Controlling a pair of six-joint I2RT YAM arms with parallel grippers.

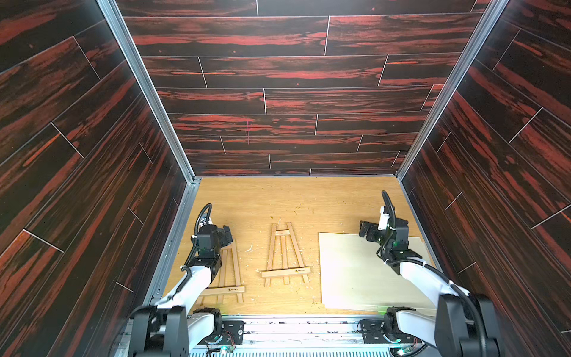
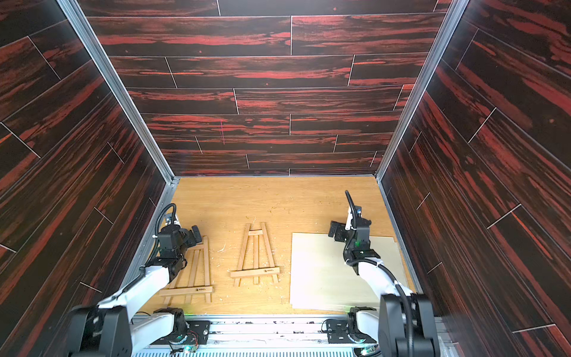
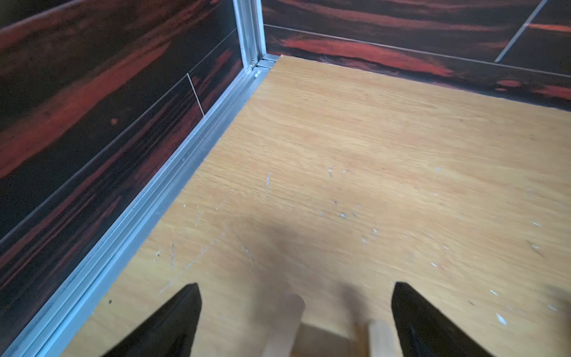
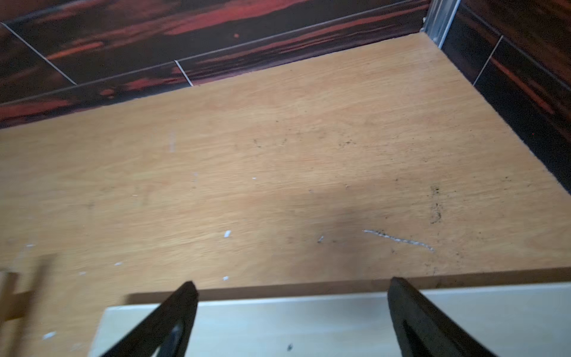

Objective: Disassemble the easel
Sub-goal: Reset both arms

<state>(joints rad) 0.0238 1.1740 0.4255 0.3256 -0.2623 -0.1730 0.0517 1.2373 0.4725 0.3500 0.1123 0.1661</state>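
Two small wooden easels are seen lying flat on the light wooden table, both apparently assembled, with legs, crossbar and ledge joined. The middle easel is laid near the centre of the table, its narrow top pointing toward the back wall and its ledge toward the robot; it is shown the same way in both top views. The left easel is placed beside it on the robot's left, and its upper part is covered by the left arm. A pale board is laid flat on the robot's right side of the table, well apart from the left easel and near the middle one. The left gripper is held over the top end of the left easel with its jaws spread wide; in the left wrist view the blurred top of that easel is seen between the two dark fingers, and whether it is touched cannot be told from so soft a picture. The right gripper is held above the far edge of the pale board, jaws likewise fully parted and closed on nothing; in the right wrist view the board's edge is seen below the spread fingers. Small pale chips are scattered over the table.
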